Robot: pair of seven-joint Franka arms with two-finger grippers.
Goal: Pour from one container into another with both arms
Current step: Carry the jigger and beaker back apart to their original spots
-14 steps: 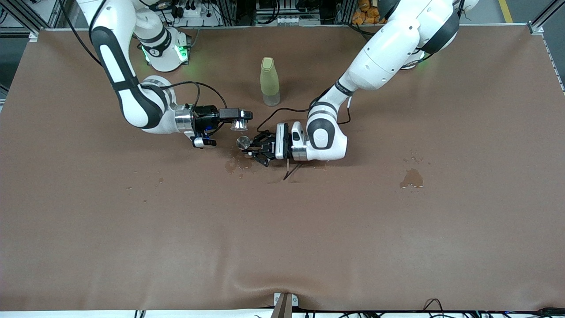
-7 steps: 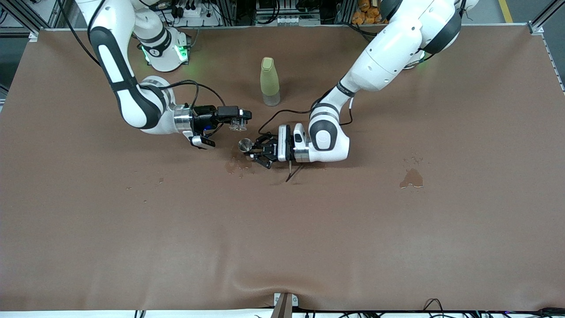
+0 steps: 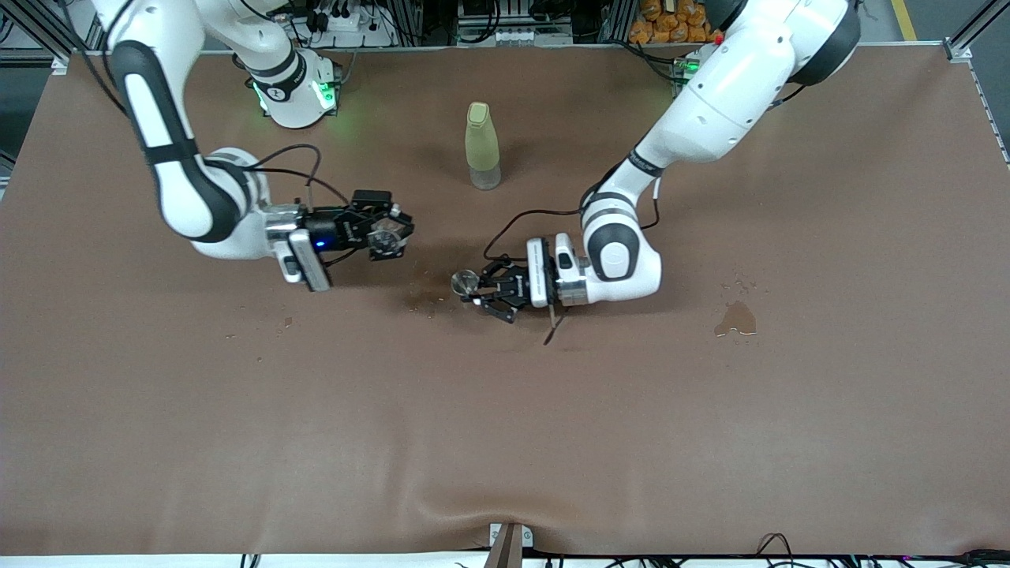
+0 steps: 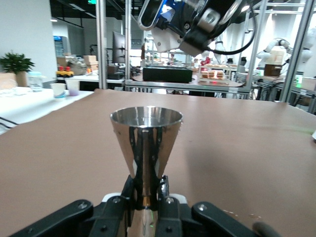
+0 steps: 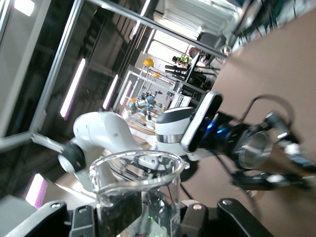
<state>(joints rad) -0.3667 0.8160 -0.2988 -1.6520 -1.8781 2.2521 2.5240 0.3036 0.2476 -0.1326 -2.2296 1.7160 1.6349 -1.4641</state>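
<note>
The small clear tumbler point(image 3: 387, 237) hangs over the table, with my right gripper point(image 3: 388, 230) shut on it. In the right wrist view the tumbler point(image 5: 138, 190) fills the space between the black fingers point(image 5: 81, 219). My left gripper point(image 3: 483, 290) is shut on the narrow waist of the cone-shaped metal jigger, low over the middle of the table. Seen from the left wrist, the jigger stands upright above my left gripper point(image 4: 146, 200). The two containers are apart. The tumbler is toward the right arm's end.
A tall yellow-green bottle point(image 3: 482, 146) stands farther from the front camera than both grippers. Small wet spots point(image 3: 428, 300) mark the brown table cover between the containers. A larger puddle point(image 3: 735, 318) lies toward the left arm's end.
The right gripper drew back toward the right arm's end with the tumbler and turned it from its tilt. The left gripper carried the metal jigger toward the left arm's end, so the containers separated.
</note>
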